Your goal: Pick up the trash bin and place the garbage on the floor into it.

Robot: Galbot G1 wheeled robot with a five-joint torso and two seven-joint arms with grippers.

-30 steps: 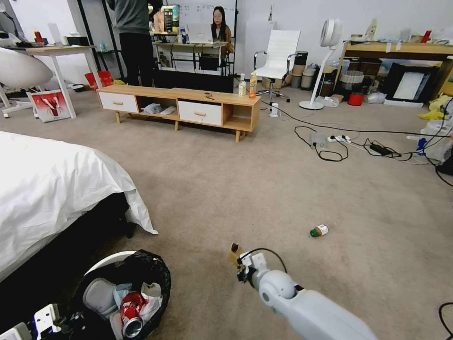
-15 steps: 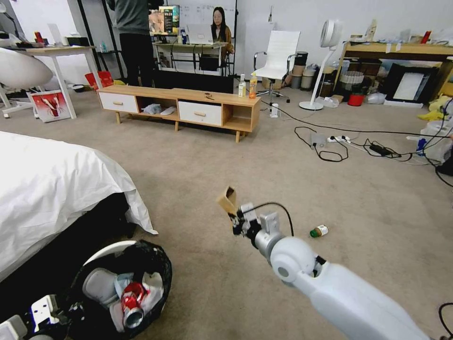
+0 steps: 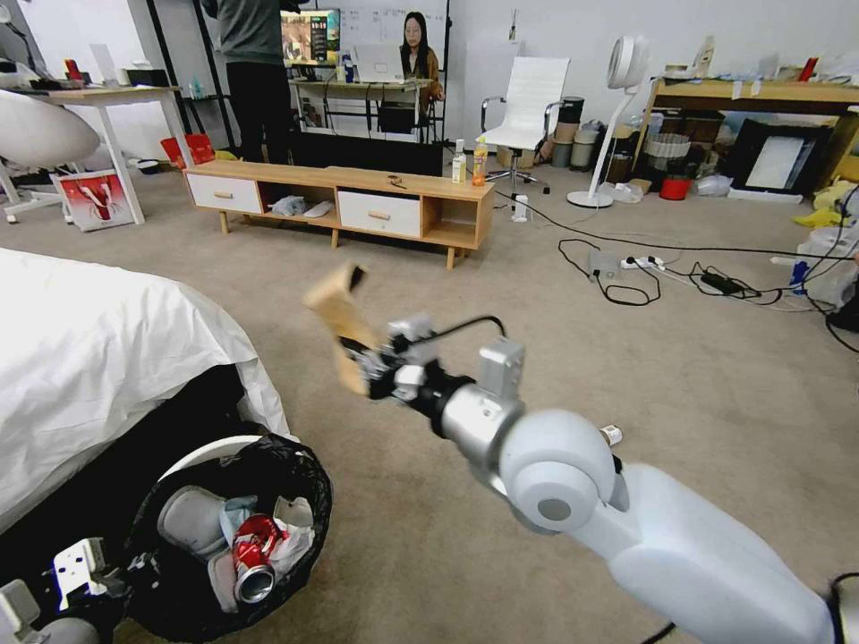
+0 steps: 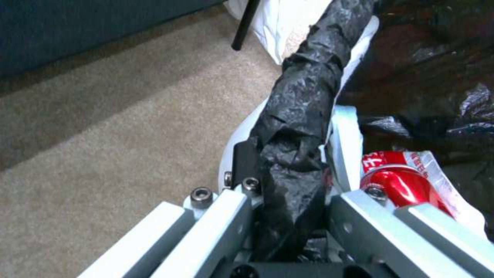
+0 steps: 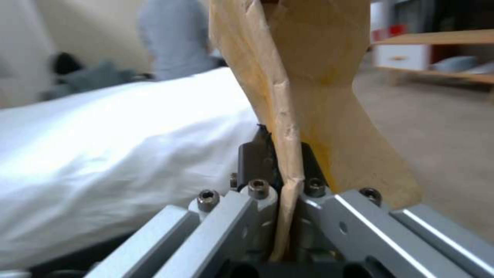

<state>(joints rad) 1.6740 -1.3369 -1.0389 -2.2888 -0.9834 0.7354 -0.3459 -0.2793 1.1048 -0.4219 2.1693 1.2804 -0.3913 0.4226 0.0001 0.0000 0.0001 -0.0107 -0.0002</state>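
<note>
The right gripper [image 3: 362,358], fingers clamped on the torn brown cardboard [image 3: 338,313], has risen from low over the floor [image 3: 429,537] and swung toward the trash bin [image 3: 234,537] — it now hangs above and beside the bin's far rim, not yet over the opening. The left gripper [image 4: 288,181] stays pinched on the bin's bagged rim, holding it beside the bed [image 3: 98,358]; a red can [image 3: 250,563] already lies in the bin. The green-capped bottle [image 3: 611,435] rests well beyond the bin, so judging by this, one deposit is near and one pickup remains.
</note>
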